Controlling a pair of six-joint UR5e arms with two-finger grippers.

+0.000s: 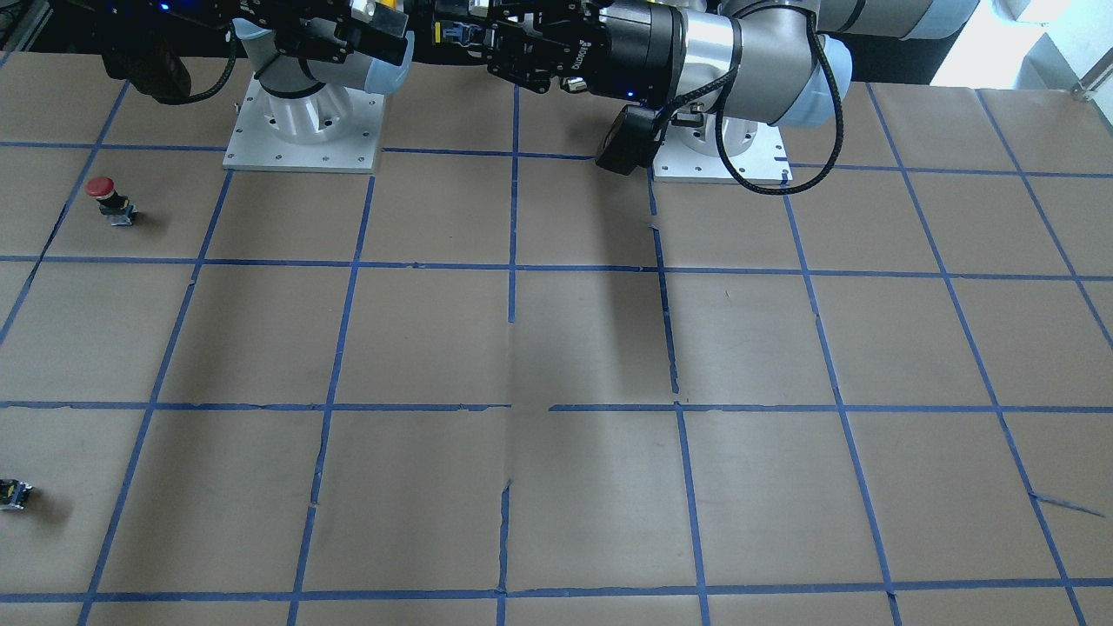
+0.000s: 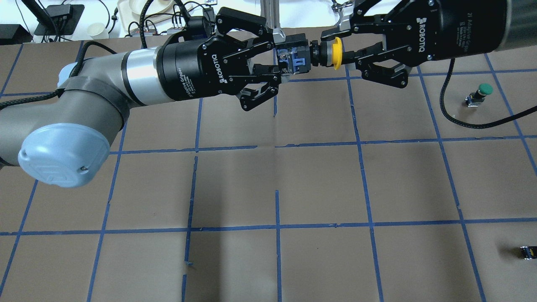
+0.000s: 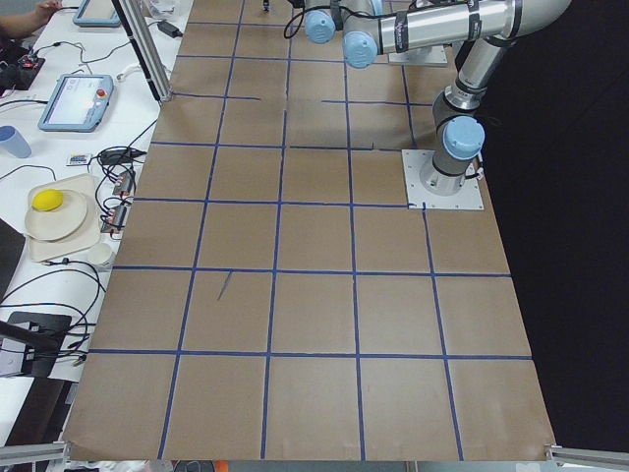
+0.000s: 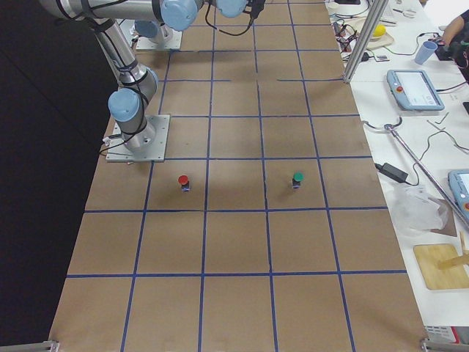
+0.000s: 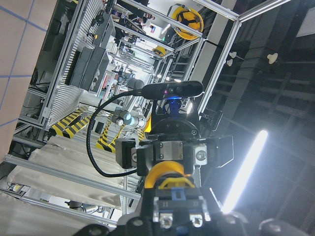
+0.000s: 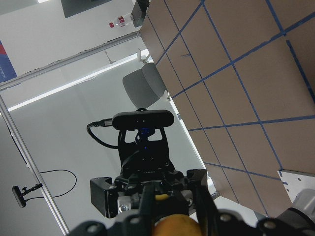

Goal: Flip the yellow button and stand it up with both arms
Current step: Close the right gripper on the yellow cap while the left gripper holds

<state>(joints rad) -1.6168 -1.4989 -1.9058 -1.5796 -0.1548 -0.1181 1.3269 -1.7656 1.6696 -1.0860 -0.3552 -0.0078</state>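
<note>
The yellow button (image 2: 335, 52) is held in the air between my two grippers, lying level above the far middle of the table. Its yellow cap points to my right gripper (image 2: 342, 44), whose fingers are closed against the cap. Its blue-and-grey switch body (image 2: 293, 63) points to my left gripper (image 2: 282, 60), which is shut on that body. The left wrist view shows the body close up, the cap (image 5: 165, 173) behind it and the right gripper beyond. The right wrist view shows the cap (image 6: 174, 226) between its fingers.
A green-capped button (image 2: 482, 90) stands on the table at the right. A red-capped button (image 1: 102, 189) stands nearer the right arm's base. Its small black switch block (image 2: 527, 253) shows at the top view's right edge. Blue tape lines grid the brown table.
</note>
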